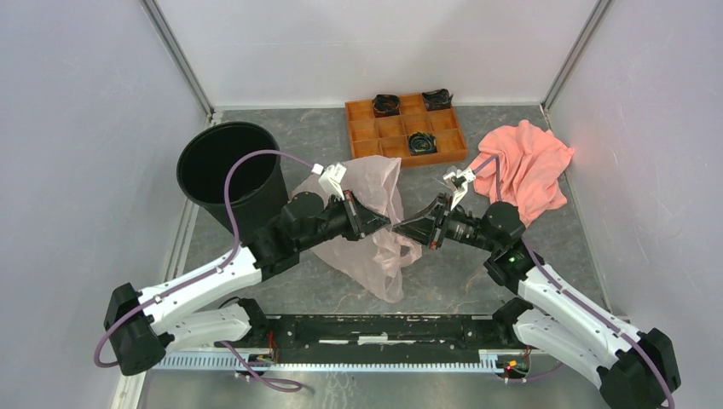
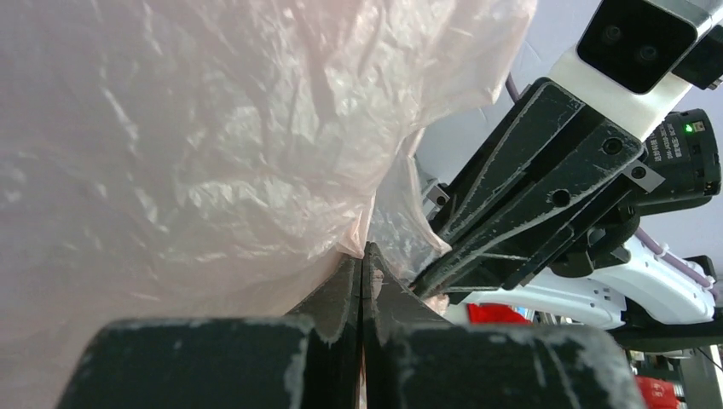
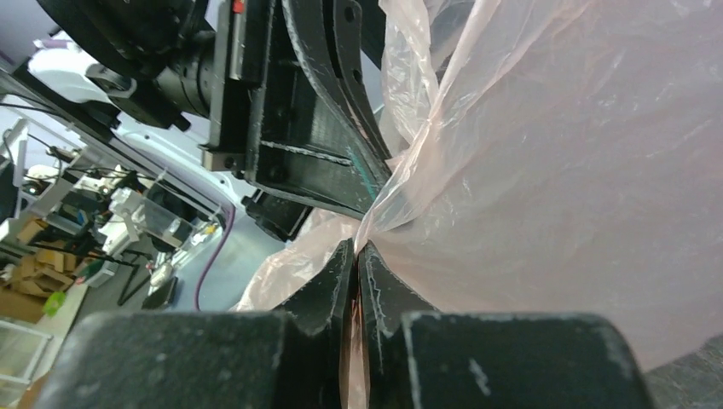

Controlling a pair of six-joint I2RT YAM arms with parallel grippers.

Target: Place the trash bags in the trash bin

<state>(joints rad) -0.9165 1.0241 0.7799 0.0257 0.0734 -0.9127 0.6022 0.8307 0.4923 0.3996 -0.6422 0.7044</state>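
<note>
The trash bag [image 1: 381, 260] is a thin, crinkly pale pink film hanging between my two arms above the table's middle. My left gripper [image 1: 385, 223] is shut on a fold of it, and the film [image 2: 196, 153] fans out from its tips [image 2: 364, 249]. My right gripper [image 1: 401, 228] faces it almost tip to tip. Its jaws stand a hair apart with a strip of the bag [image 3: 554, 170] pinched between them [image 3: 356, 245]. The black round trash bin [image 1: 228, 170] stands upright at the left rear, behind my left arm, its mouth showing.
An orange compartment tray [image 1: 367, 129] with dark items sits at the back centre. A salmon-pink cloth [image 1: 530, 166] lies crumpled at the back right. White walls and metal posts enclose the table on three sides.
</note>
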